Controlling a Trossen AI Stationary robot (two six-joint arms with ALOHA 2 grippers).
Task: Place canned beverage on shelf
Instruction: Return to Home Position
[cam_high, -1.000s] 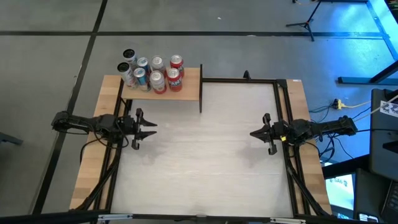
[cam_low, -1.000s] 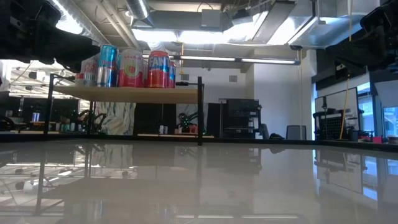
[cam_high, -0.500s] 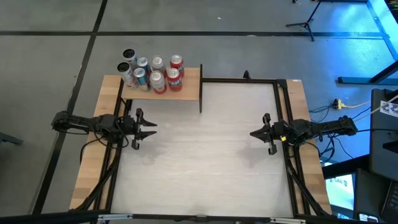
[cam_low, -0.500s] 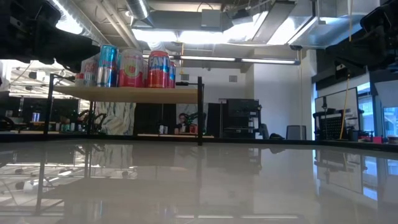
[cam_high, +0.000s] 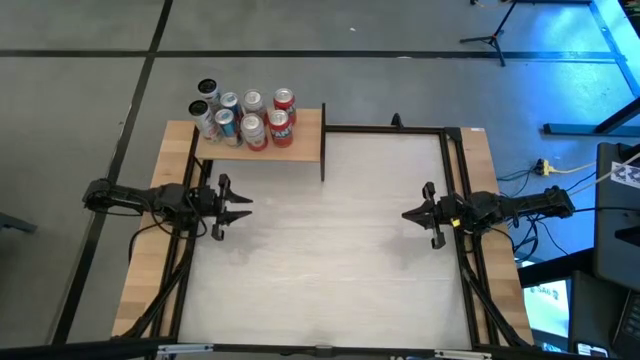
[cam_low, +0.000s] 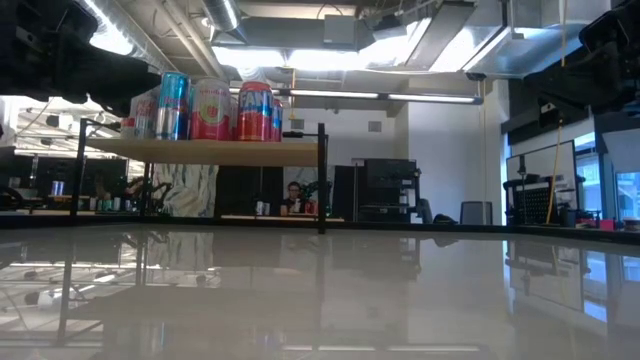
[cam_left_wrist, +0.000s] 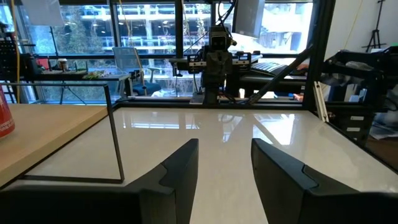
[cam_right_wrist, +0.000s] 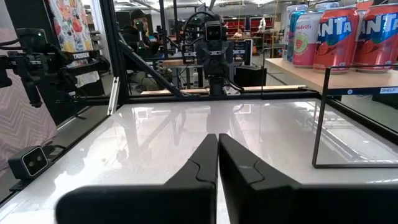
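While both arms wait at the sides of the table, you see the shelf, a light tan board edged in black metal, raised on thin black legs at the far left corner, its long side running across the table. Soda cans stand upright on it in two rows. Your left gripper shows a clear gap between its fingers; your right gripper has its fingers pressed together, empty.
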